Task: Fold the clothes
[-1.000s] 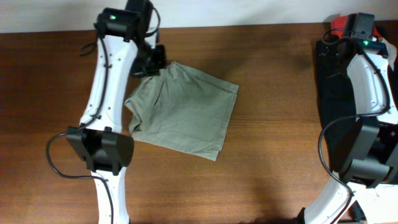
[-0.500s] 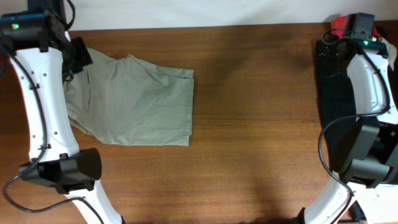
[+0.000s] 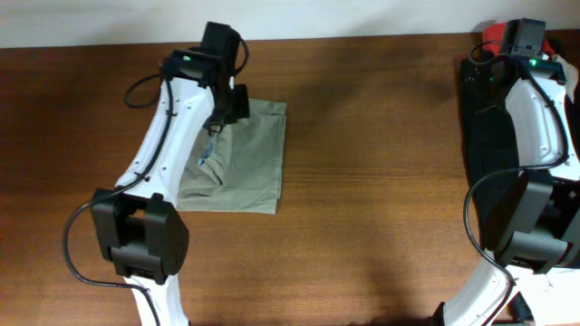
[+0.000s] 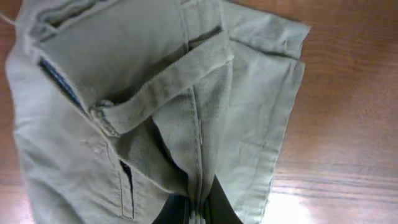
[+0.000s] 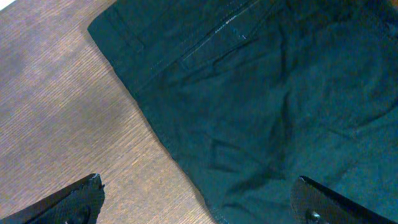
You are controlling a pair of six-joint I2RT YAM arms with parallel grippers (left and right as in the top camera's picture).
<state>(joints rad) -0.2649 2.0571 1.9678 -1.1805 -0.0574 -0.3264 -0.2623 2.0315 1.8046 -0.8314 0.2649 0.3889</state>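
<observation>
Wood table (image 3: 381,181), two arms on it. Left arm (image 3: 168,136) runs from its base at the near-left edge up and across to the far side of the table. Right arm (image 3: 535,118) sits at the right edge, hanging over the black garment (image 3: 476,118), which lies flat along that edge. A bit of a red garment (image 3: 492,34) shows at the far-right corner, just behind the black one. Khaki shorts (image 3: 249,163) are left of centre, lying in a rough rectangle, well apart from the black garment. Their far-left part is under the left arm. Left gripper (image 4: 196,211) is above the middle of the shorts' far part, fingers closed with a raised ridge of khaki cloth pinched between them. Left wrist view: cloth is bunched and creased around the pinch, waistband (image 4: 168,81) runs diagonally across it, slit pocket (image 4: 126,180) is just left of the fingers. Right gripper (image 5: 199,205) has its fingers wide apart and holds nothing. It's above the black garment, near its edge.
</observation>
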